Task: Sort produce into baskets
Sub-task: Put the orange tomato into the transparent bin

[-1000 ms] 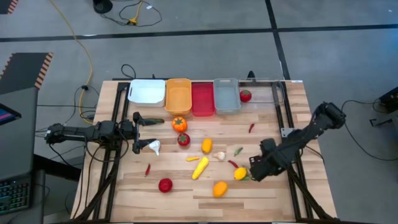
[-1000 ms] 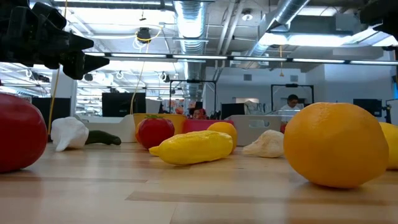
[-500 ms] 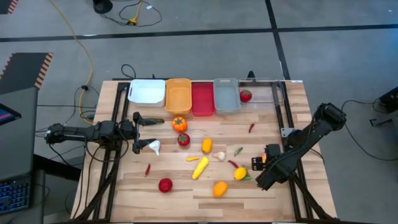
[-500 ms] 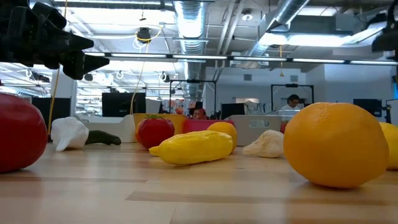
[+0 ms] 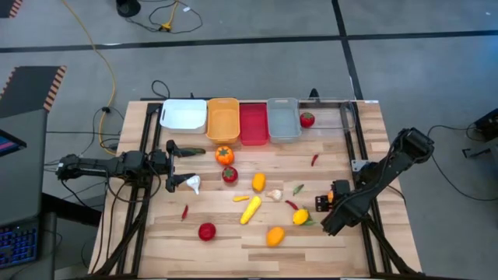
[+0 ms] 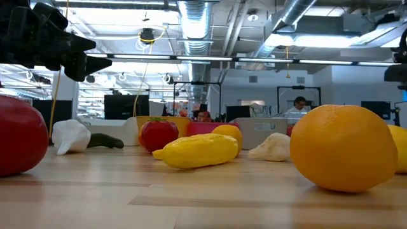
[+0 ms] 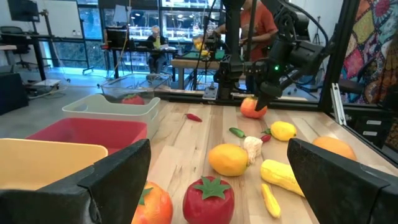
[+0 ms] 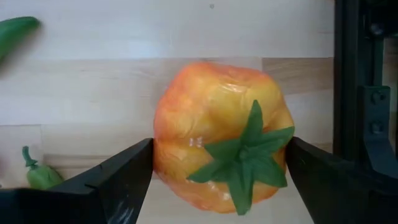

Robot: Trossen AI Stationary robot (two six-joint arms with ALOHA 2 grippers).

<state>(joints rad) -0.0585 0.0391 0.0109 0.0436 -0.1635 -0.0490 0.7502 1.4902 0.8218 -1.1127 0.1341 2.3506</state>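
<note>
The orange-yellow pepper (image 8: 217, 134) sits near the table's (image 5: 342, 249) right edge, towards the front, stem up, directly below the right gripper (image 8: 211, 180), whose fingers stand wide, one either side. The left gripper (image 7: 217, 180) waits open, well apart near the left edge.

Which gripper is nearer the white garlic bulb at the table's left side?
Left. The left gripper hovers open right beside the white garlic bulb. The right gripper is across the table, open around an orange pepper.
</note>
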